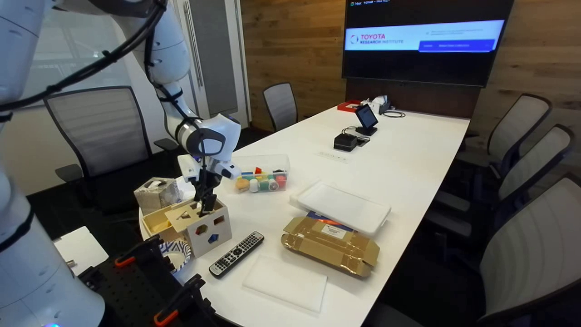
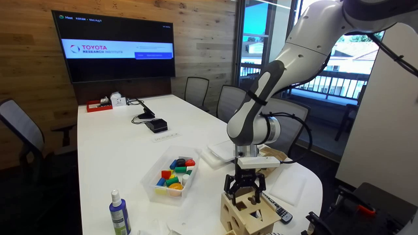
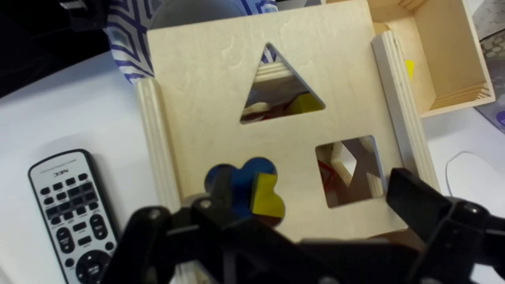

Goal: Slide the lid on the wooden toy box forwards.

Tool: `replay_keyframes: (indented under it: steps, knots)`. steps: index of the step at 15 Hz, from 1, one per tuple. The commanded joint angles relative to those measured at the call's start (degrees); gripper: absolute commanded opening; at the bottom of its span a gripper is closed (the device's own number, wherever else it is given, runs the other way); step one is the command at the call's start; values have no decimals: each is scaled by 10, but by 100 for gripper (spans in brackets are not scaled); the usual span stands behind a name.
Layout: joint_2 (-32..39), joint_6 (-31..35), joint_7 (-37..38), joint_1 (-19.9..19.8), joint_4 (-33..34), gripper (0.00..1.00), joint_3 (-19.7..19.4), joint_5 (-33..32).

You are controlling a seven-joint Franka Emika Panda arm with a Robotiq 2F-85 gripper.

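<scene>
**Atop the wooden toy box [image 1: 211, 228], the lid [image 3: 284, 138] overhangs one end**

Yellow pieces [image 3: 266, 193] show through the lid's holes. The gripper [image 2: 245, 200], fingers spread, is at the lid. Beside the toy box, an open wooden tray [image 3: 446, 45] holds something yellow [image 3: 409, 68]; near the toy box, a clear plastic tub [image 2: 160, 160] holds coloured blocks [image 2: 180, 169].

An office meeting room: beneath the pincer [image 2: 245, 199] a long white worktop [image 2: 111, 147] stretches away, mesh-backed chairs [image 1: 519, 127] along both its sides. Beyond the pincer, against a wood-panelled wall [image 1: 295, 45], a big screen [image 2: 116, 49] reads "Toyota Research Institute"; between pincer and screen a small tilted display [image 1: 366, 116] stands on the worktop.
</scene>
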Motion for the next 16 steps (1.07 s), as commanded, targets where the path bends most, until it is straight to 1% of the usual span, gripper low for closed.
replay_keyframes:
  steps: [1, 8, 16]
  knots:
    - [11, -8, -16, -6, 2, 100, 16, 27]
    - [13, 12, -27, -7, -15, 100, 40, 67]
    - [2, -4, -76, -22, -33, 100, 69, 122]
